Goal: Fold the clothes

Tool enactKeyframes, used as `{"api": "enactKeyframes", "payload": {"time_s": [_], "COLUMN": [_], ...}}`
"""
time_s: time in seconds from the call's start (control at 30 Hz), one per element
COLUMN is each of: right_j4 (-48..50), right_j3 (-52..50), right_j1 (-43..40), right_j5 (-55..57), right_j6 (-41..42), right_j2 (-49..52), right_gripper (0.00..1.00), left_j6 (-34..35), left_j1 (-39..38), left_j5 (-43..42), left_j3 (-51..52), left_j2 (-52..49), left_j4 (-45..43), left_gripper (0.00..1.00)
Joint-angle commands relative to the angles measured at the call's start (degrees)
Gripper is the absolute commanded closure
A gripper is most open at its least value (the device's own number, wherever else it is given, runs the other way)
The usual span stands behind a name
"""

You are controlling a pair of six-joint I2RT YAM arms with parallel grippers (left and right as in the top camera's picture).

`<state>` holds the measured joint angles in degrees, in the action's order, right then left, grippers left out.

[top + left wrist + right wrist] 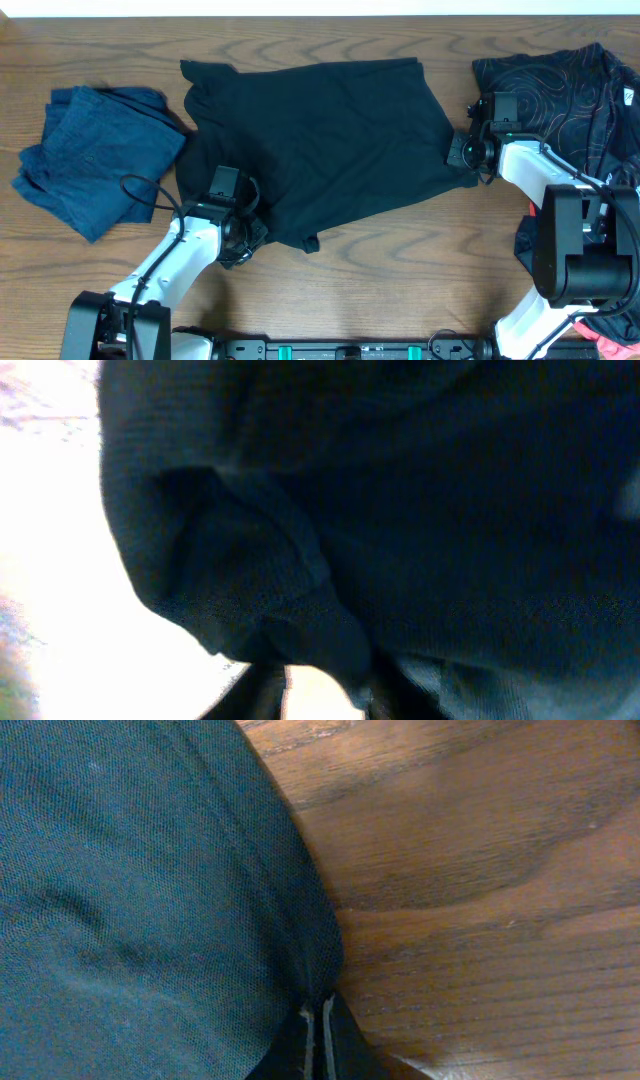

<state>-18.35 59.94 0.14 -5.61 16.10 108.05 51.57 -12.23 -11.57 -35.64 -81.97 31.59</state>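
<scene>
The plain black soft shirt [330, 140] lay spread across the middle of the brown wooden table [400, 270], between a crumpled dark blue garment [95, 155] and a black swirl-patterned garment [560, 90]. The right gripper [315, 1020] was pinched tight on the shirt's right edge. The left gripper [248, 232] sat at its bunched lower-left hem; whether it gripped cloth could not be told

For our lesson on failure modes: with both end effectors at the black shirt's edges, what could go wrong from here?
1. The right end effector pinches only the thin hem of the black shirt; it may slip out.
2. Fabric bunches at the left end effector; it may catch extra layers.
</scene>
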Motion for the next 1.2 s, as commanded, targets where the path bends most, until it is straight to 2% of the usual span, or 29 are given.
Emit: {"api": "enactKeyframes", "payload": {"time_s": [0.0,0.1,0.57,0.8,0.87,1.03,1.17], "right_j4": [-1.2,-1.2,-1.2,-1.4,-2.1,-6.1,-10.1], "right_j3": [-0.8,-0.8,-0.8,-0.8,-0.8,-0.8,-0.8], "right_j1": [0.1,0.1,0.1,0.1,0.1,-1.7,-4.8], "right_j5": [0.2,0.3,0.9,1.1,0.8,0.6,0.6], "right_j6": [0.2,0.2,0.2,0.2,0.2,1.4,1.7], "right_j2": [1.7,1.7,1.7,1.7,1.5,-3.5,-13.1], "right_gripper": [0.99,0.99,0.99,0.99,0.99,0.99,0.99], "left_j6": [0.0,0.0,-0.5,-3.5,-6.7,-21.2,-23.1], "left_j1": [-0.1,-0.1,-0.1,-0.1,-0.1,0.1,2.3], "left_j5": [0.6,0.5,0.5,0.5,0.1,0.0,0.0], "left_j3": [0.5,0.5,0.3,-1.2,-1.6,-2.8,-3.9], "left_j2": [-0.5,-0.5,0.3,7.1,10.4,21.2,30.3], "left_j4": [0.3,0.4,1.4,6.6,7.0,7.6,8.7], "left_gripper": [0.87,0.94,0.94,0.94,0.94,0.94,0.94]}}
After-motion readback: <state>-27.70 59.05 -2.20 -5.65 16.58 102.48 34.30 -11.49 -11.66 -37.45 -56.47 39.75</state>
